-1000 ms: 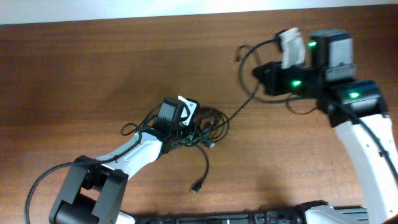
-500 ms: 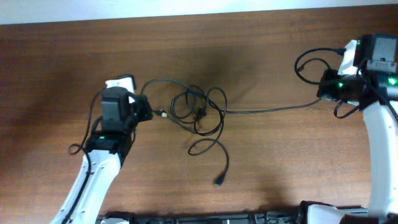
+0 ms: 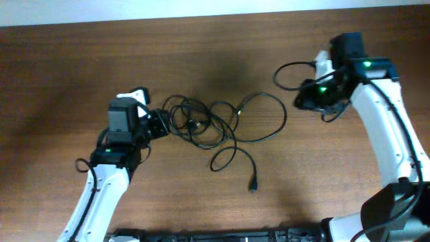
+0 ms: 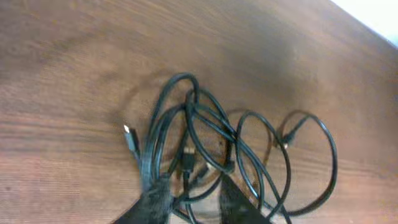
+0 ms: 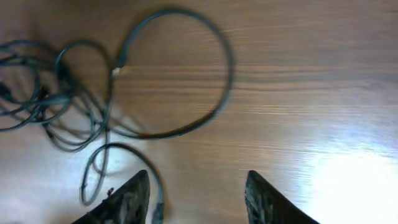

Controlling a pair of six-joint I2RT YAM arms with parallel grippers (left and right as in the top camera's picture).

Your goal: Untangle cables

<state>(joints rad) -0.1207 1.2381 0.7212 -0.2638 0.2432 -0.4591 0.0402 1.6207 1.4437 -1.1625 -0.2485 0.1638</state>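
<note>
Slackening now: the taut cord drops as the right jaws spread empty; left jaws stand apart over strands at the tangle's edge; the cables (image 3: 208, 124) lie knotted on the bench (image 3: 67, 67).

Two end effectors (image 3: 161, 124) (image 3: 299, 102), one tangle of cables (image 3: 208, 125).

The brown wooden bench (image 3: 60, 74) had thin black cables (image 3: 201, 124) lying on it in a messy pile, with some loops spread out.
</note>
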